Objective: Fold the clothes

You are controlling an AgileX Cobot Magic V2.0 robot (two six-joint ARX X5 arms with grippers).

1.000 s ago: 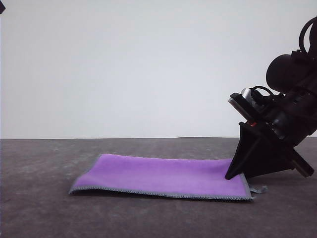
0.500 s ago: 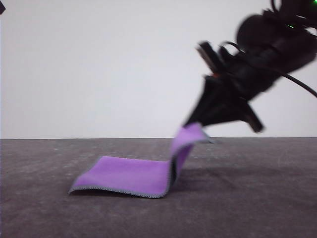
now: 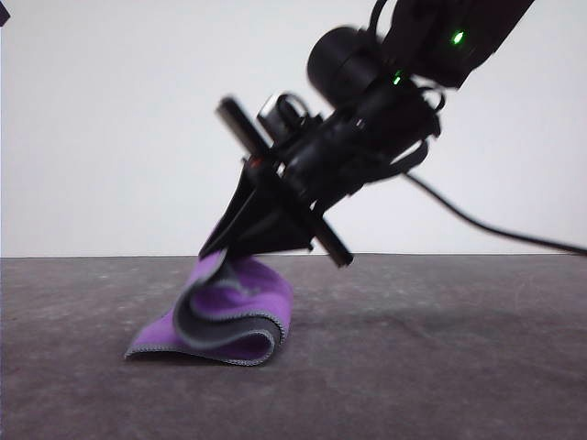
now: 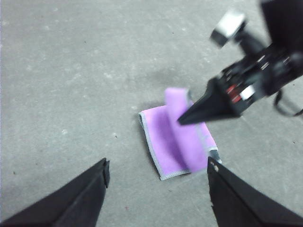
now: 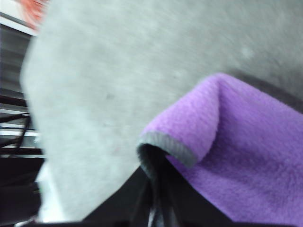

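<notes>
The clothes [image 3: 229, 323] are one small cloth, purple with a dark grey inner face and light grey edging, lying on the grey table [image 3: 459, 357] left of centre. Its right part is lifted and curled over toward the left. My right gripper [image 3: 214, 251] is shut on that raised edge, just above the curled cloth. The right wrist view shows the purple cloth [image 5: 236, 156] with its grey hem pinched between the right gripper [image 5: 154, 201]. My left gripper [image 4: 157, 164] stands open, high above the cloth [image 4: 177, 142], holding nothing; the right gripper [image 4: 185, 119] crosses over the cloth there.
A plain white wall stands behind the table. The right arm's black cable [image 3: 495, 234] trails off to the right above the tabletop. Bare grey table lies on all sides of the cloth.
The right gripper has swept from the table's right side up and leftward, carrying the cloth's right edge with it. The cloth went from flat to curled over itself.
</notes>
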